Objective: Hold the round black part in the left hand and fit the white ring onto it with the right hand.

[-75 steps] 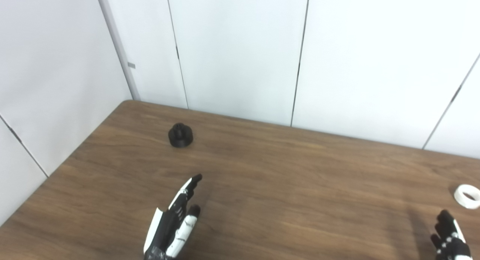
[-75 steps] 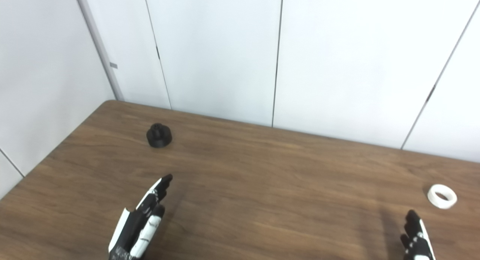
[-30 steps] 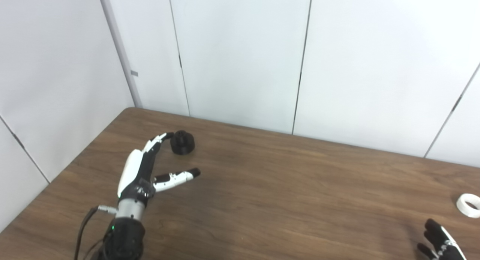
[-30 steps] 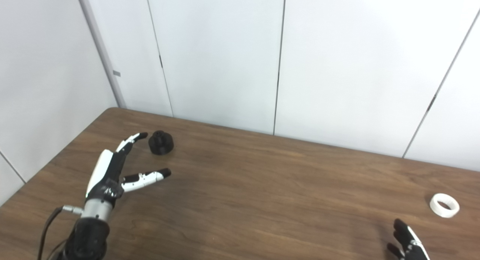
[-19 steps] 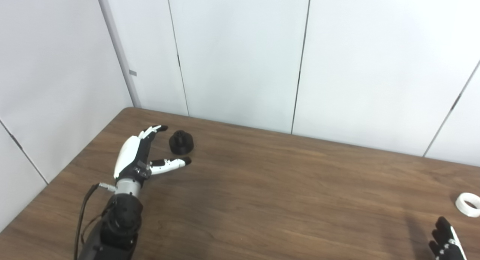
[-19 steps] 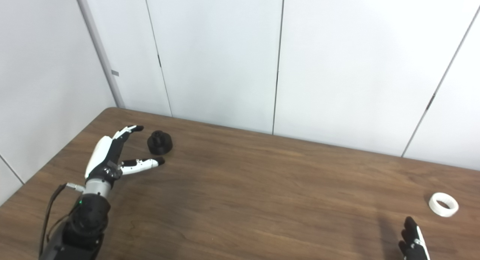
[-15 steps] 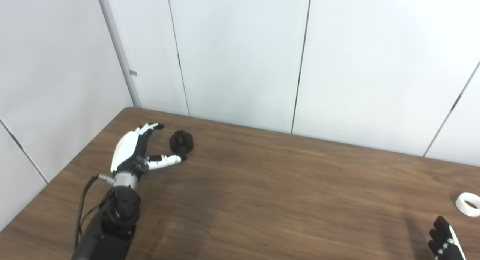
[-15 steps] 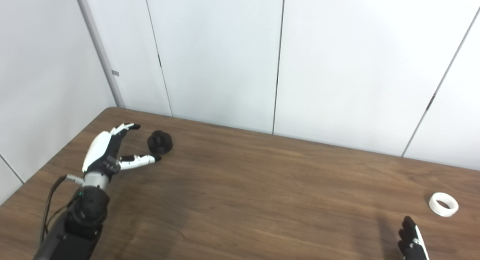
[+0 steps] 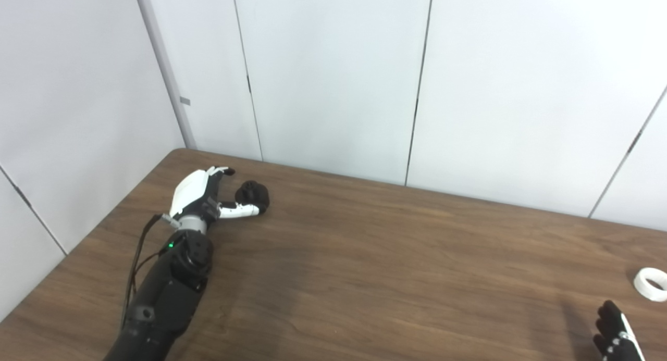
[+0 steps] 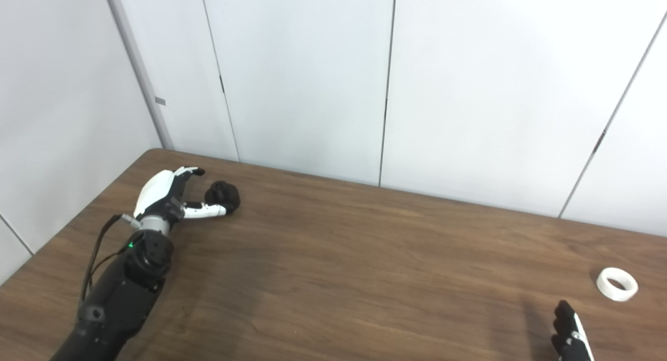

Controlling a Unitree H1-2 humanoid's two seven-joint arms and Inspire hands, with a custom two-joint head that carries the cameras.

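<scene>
Left hand point(image 9: 200, 197) spread around round black part point(image 9: 254, 194) at far left of brown wood surface point(image 9: 365, 257); thumb lies along the part's near side, touching or nearly so, fingers arch past its far-left side. Not clamped, part sits on the surface. Right hand point(image 10: 570, 332) at bottom right edge, only dark fingertips in view, empty, can't tell its state. White ring point(image 10: 616, 284) lies flat just beyond it, apart. White wall panels point(image 9: 333, 74) behind.
</scene>
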